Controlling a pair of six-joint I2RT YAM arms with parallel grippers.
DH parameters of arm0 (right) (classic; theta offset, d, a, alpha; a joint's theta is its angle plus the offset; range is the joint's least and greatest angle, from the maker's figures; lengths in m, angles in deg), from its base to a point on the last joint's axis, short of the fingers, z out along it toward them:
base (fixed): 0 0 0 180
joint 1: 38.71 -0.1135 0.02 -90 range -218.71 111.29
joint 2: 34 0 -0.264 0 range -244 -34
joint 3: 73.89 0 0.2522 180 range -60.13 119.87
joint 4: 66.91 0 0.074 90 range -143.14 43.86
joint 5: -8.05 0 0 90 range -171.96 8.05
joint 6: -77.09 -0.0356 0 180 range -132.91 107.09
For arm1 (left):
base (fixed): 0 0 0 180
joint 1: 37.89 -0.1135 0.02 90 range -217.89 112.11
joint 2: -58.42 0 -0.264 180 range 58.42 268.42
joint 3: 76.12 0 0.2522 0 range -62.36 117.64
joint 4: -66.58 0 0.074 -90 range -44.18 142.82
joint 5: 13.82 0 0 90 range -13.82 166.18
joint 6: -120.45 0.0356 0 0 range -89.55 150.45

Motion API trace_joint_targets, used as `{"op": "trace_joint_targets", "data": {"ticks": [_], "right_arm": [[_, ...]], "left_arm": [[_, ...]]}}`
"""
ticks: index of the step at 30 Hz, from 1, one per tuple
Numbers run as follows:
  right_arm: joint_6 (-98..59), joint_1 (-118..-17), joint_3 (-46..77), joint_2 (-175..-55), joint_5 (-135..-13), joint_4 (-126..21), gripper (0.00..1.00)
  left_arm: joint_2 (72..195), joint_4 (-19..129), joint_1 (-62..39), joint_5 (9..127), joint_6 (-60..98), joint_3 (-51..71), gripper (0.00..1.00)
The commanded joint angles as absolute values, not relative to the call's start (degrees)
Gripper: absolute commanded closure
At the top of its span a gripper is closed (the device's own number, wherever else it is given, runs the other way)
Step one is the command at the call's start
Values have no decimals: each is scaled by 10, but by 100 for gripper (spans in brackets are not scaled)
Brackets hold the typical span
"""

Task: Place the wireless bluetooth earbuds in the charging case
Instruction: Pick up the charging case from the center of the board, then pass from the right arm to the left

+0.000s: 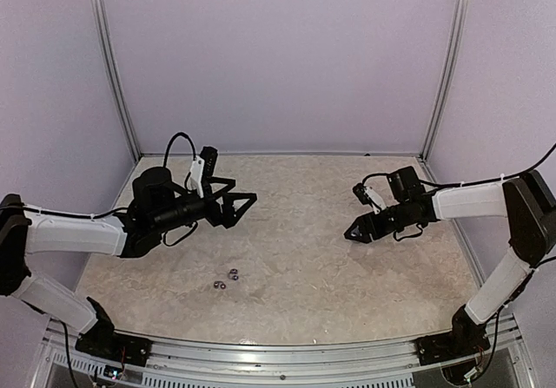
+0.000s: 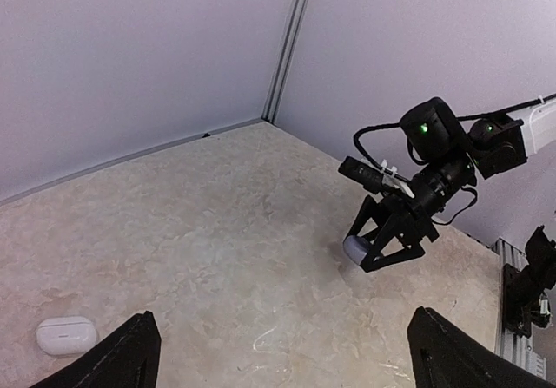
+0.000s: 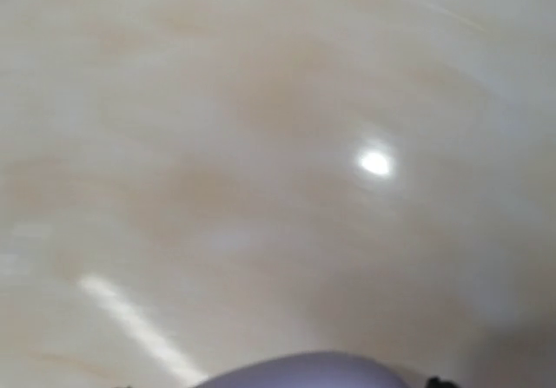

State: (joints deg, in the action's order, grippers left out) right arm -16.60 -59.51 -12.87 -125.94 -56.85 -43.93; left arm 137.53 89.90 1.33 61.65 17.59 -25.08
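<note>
R gripper low on table, right side. Jaws part-closed on lavender case, looks pinched at tips only. L gripper wide open, empty, hovering. Dark earbuds loose nr front centre, well apart from both. White case lies nr L. Judgement: seat grip deeper, lift slow, keep case level.

The overhead camera sat above and behind the table, looking down and forward over all of it to the back wall. The left wrist camera hung well up over the table's left side, facing across it toward the right gripper, which the overhead view took in as well. The right wrist camera pointed at the table's top from very close, blurred.
</note>
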Motion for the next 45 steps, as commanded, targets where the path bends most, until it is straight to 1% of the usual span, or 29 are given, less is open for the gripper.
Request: {"op": "trace_joint_targets", "data": {"ticks": [1,5,10,13,19,23,26,32,45], "right_arm": [[-156,-653,-91,-1239,-425,-462,43],[-151,-702,-71,-1221,-356,-456,43],[-145,-746,-57,-1188,-269,-440,43],[-135,-778,-50,-1168,-240,-418,44],[-116,-837,-40,-1142,-195,-394,44],[-110,-873,-27,-1146,-191,-374,44],[-104,-892,-20,-1158,-182,-361,45],[-88,-922,8,-1187,-173,-330,46],[-78,-958,33,-1227,-155,-313,46]], "left_arm": [[1343,928,67,629,237,-289,1],[1304,916,128,639,281,-316,1],[1262,828,238,721,408,-318,2],[1246,767,284,746,463,-301,3],[1235,668,358,761,554,-248,7],[1241,620,384,775,595,-213,12],[1244,612,397,775,621,-202,15],[1266,591,407,765,659,-178,28],[1290,560,412,733,703,-155,40]]}}
